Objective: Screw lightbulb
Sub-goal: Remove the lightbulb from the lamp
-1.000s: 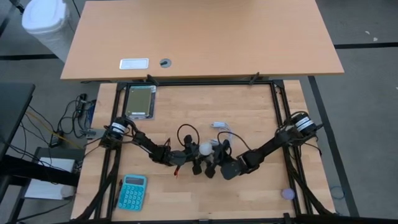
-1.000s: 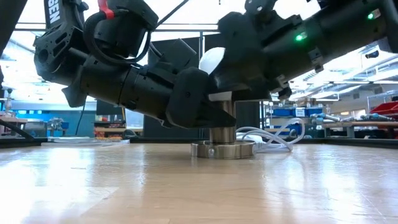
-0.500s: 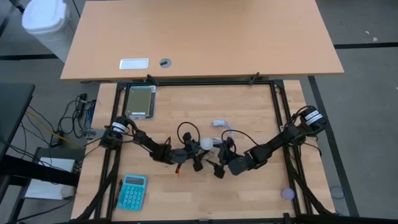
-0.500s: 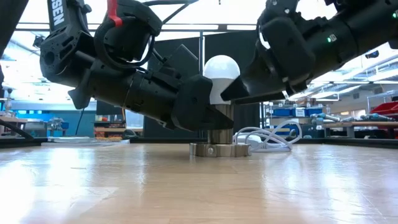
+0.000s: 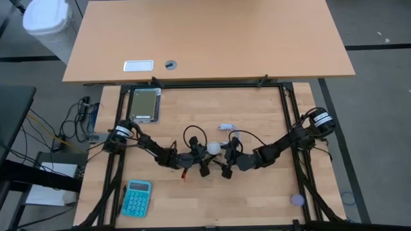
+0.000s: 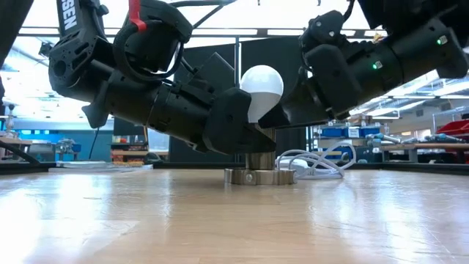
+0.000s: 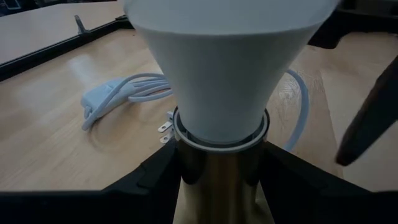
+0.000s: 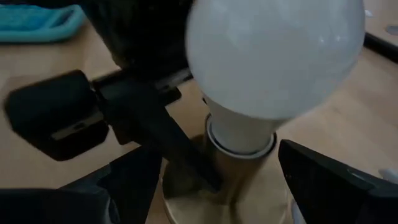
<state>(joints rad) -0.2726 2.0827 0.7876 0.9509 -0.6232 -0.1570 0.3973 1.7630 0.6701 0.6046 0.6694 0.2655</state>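
Standing upright in the metal socket (image 6: 258, 163) near the middle of the table (image 5: 270, 122), the lightbulb (image 6: 261, 82) was free. The left gripper (image 5: 204, 163) pinched the socket below the bulb. The right gripper (image 8: 217, 171) had its fingers spread wide on both sides, not touching the bulb.

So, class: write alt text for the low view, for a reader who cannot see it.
A white bulb stands upright in a metal socket on a wooden table. The left gripper holds the socket; the right gripper sits open beside the bulb.
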